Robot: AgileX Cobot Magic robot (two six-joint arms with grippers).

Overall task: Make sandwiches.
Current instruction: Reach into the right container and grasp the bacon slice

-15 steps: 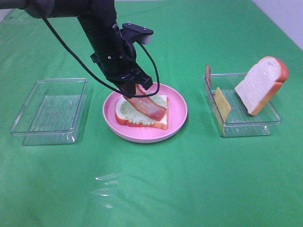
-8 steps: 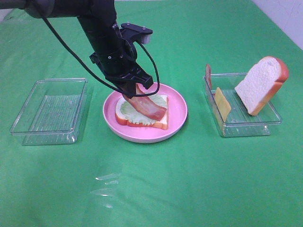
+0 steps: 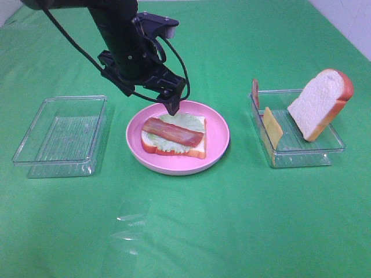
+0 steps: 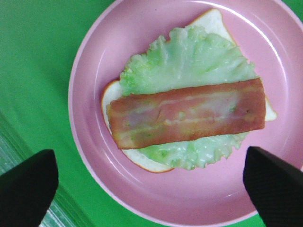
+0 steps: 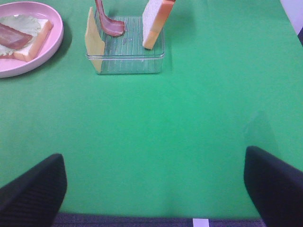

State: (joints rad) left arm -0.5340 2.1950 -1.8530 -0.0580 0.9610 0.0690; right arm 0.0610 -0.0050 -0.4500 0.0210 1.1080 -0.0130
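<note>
The open-faced sandwich lies on the pink plate (image 3: 219, 142): a white bread slice (image 3: 174, 150), pale green lettuce (image 3: 188, 121) and one bacon strip (image 3: 174, 132) flat on top. It also shows in the left wrist view as the bacon strip (image 4: 189, 113) on lettuce (image 4: 189, 61). My left gripper (image 3: 152, 92) hangs open and empty just above the plate's far side; its fingers (image 4: 26, 191) stand wide apart. My right gripper (image 5: 156, 198) is open and empty, high over the bare cloth, out of the exterior view.
A clear tray (image 3: 298, 152) on the right holds a leaning bread slice (image 3: 322, 103), a yellow cheese slice (image 3: 271, 126) and a bacon strip (image 3: 255, 92). An empty clear tray (image 3: 61, 136) stands left of the plate. Green cloth covers the table.
My left gripper has let go of the bacon strip, which now lies flat on the lettuce. The gripper has opened and risen a little to the back left.
</note>
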